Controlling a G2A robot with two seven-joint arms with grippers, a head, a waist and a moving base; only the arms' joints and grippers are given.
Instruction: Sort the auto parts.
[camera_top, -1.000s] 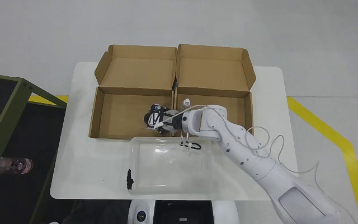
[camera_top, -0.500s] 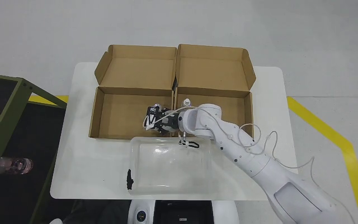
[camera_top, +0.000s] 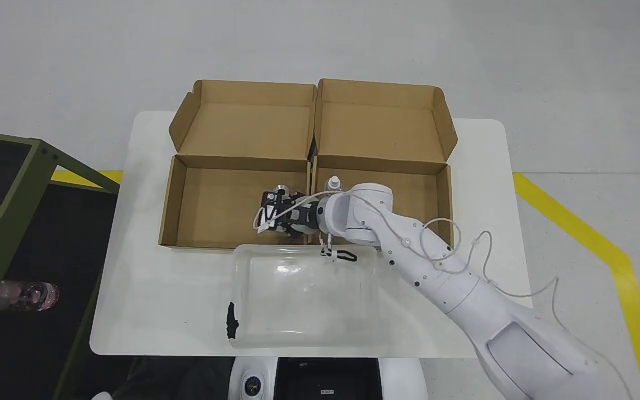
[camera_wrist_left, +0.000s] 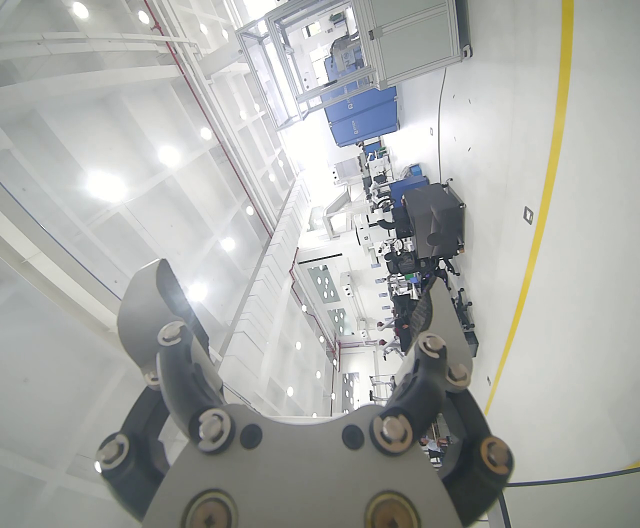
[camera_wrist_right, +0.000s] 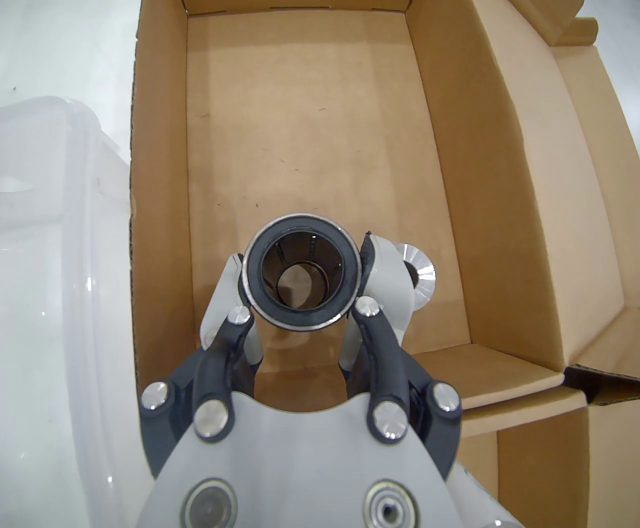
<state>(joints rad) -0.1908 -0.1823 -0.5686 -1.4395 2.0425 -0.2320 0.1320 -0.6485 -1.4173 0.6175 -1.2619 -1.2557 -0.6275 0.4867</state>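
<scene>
My right gripper (camera_wrist_right: 301, 280) is shut on a cylindrical auto part (camera_wrist_right: 301, 272), a metal sleeve with a black ring at its end. It holds the part over the floor of the left cardboard box (camera_wrist_right: 300, 125), near that box's right end. From above, the gripper (camera_top: 272, 214) and the part (camera_top: 266, 217) sit inside the left box (camera_top: 200, 205). A shiny metal disc (camera_wrist_right: 419, 267) shows just beside one finger. My left gripper (camera_wrist_left: 295, 290) stands open with nothing between its fingers, pointing up at the hall ceiling.
A second cardboard box (camera_top: 400, 195) adjoins on the right, with a small white part (camera_top: 332, 183) at its left end. A clear plastic bin (camera_top: 300, 330) stands in front of the boxes, holding a small black part (camera_top: 231, 322).
The right gripper, still holding the cylindrical part, has shifted a little to the left, deeper over the left box.
</scene>
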